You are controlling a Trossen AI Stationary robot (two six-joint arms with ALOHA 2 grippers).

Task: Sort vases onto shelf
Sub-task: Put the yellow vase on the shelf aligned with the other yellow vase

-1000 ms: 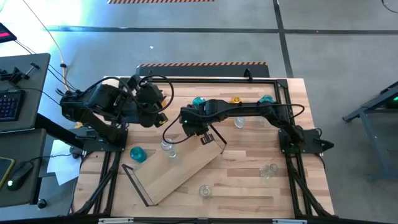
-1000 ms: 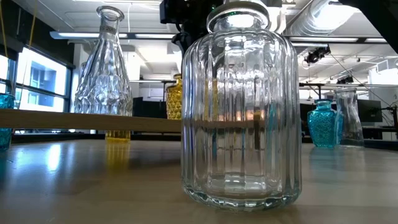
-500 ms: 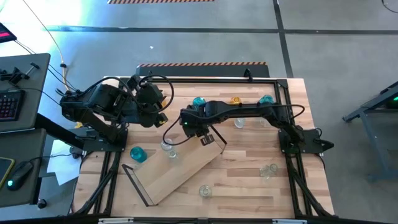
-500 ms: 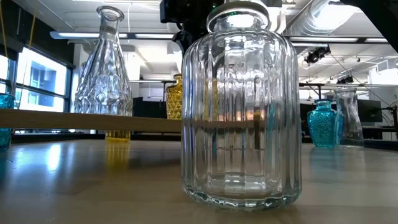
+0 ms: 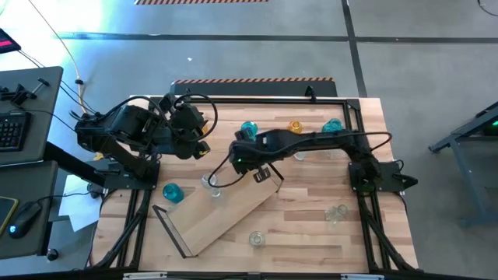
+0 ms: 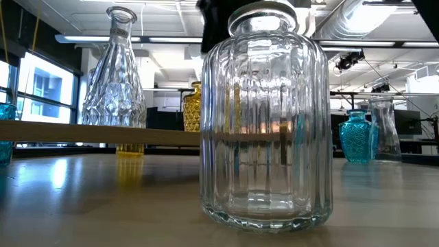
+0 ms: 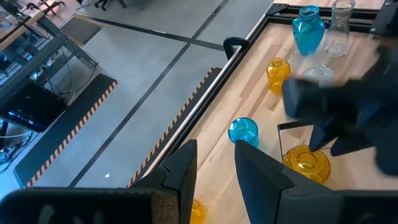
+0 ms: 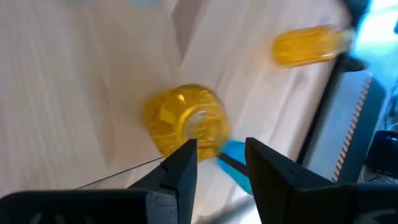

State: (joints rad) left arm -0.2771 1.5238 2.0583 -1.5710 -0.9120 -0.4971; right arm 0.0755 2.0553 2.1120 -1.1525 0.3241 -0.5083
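Note:
My right gripper is open and hangs just above an amber vase. That vase stands upright on the shelf's light board, near its wire-framed end. In the high view my right gripper covers it. In the left wrist view the amber vase shows below the blurred dark gripper. The shelf lies slantwise on the table. My left gripper is open and waits at the table's far left. A big ribbed clear vase fills the low view.
Around the shelf stand teal vases, an amber vase, and clear vases. A black frame runs along the table's edges. Bare wood shows at the near right.
My right gripper has risen. In the low view its dark shape has drawn back toward the top edge. The amber vase stays standing on the shelf. My left arm has kept still.

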